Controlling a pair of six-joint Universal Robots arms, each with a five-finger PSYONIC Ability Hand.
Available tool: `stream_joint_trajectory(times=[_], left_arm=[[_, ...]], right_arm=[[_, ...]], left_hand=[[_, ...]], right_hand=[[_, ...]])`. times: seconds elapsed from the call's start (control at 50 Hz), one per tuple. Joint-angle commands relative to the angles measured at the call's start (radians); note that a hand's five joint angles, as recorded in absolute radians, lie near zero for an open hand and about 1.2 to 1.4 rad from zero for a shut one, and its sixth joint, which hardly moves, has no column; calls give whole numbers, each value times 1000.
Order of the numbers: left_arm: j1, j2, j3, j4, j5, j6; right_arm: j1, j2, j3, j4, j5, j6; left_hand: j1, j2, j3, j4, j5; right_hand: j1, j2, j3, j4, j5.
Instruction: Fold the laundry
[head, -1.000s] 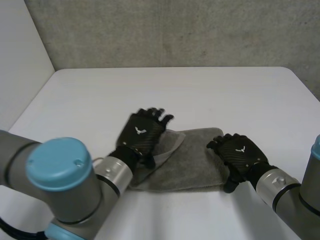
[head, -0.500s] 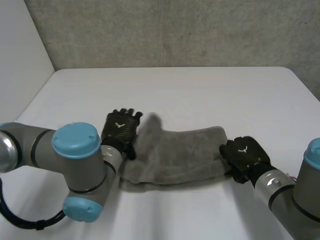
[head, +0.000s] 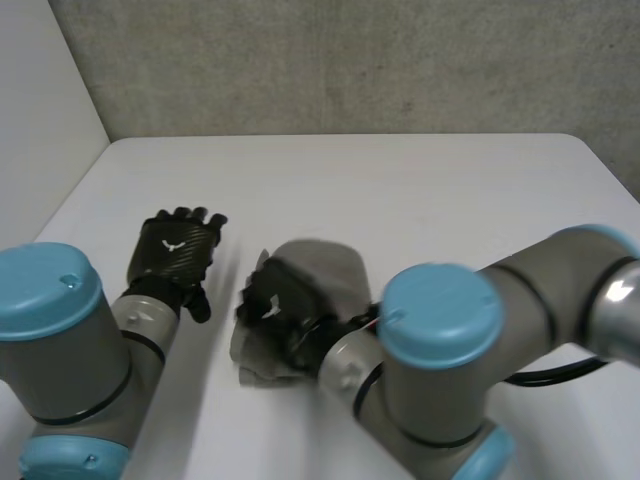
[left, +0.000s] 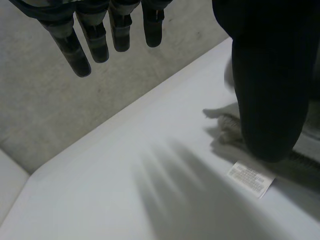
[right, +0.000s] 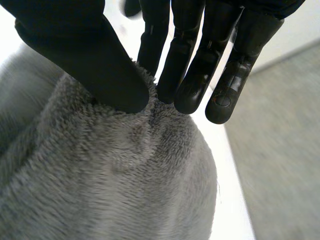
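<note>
White table (head: 420, 190) takes up most of the head view, with a rough grey wall (head: 350, 60) across the upper part of the frame and a plain white wall (head: 40, 110) at the upper left. A grey towel (head: 330, 268) sits on the table, low in the frame and a bit left of the middle. It is soft and fluffy, and it is bunched up in a lump, not flat. The right hand (head: 272, 305) is on the left side of the lump. Its own wrist view shows the thumb (right: 90, 65) and fingers (right: 190, 80) squeezed together on a pinch of the fluffy cloth, so this hand is clamped on the towel. The left hand (head: 172, 252) is at the left of the frame, near the towel but not touching it. Its fingers are straight and apart, and it holds nothing. In the left wrist view a small white label (left: 250, 178) lies on the table just beside the towel's edge, past the tip of that hand's big black thumb. The words on the label are too small to read. The right arm (head: 440, 330) reaches across the lower right of the head view and covers the near part of the towel, so I cannot tell how far the cloth goes or how it is folded. In the left wrist view the thumb hides most of the towel too.
</note>
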Motion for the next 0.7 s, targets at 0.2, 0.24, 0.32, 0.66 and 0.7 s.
stream_joint_trajectory(times=[0.2,0.24,0.32,0.66,0.7], left_arm=[[47,17,15,11,15,-24],[43,18,36,9,13,-39],[-5,18,102,5,19,-109],[-154,-180,245,-142,144,-254],[-151,-194,240,-153,142,-252]], right_arm=[[-12,-57,-50,-3,26,436],[-56,-97,-30,10,55,502],[-184,-186,16,130,86,648],[-314,-130,34,274,49,802],[-311,-104,10,274,35,806]], left_hand=[[23,16,15,17,-5],[26,19,18,19,-2],[32,25,24,25,4],[47,39,39,40,19],[44,36,36,37,16]], right_hand=[[-720,-1000,-1006,-1018,-976],[-720,-1000,-1006,-1018,-976],[-720,-1000,-1006,-1018,-976],[-720,-1000,-1006,-1018,-976],[-720,-1000,-1006,-1018,-976]])
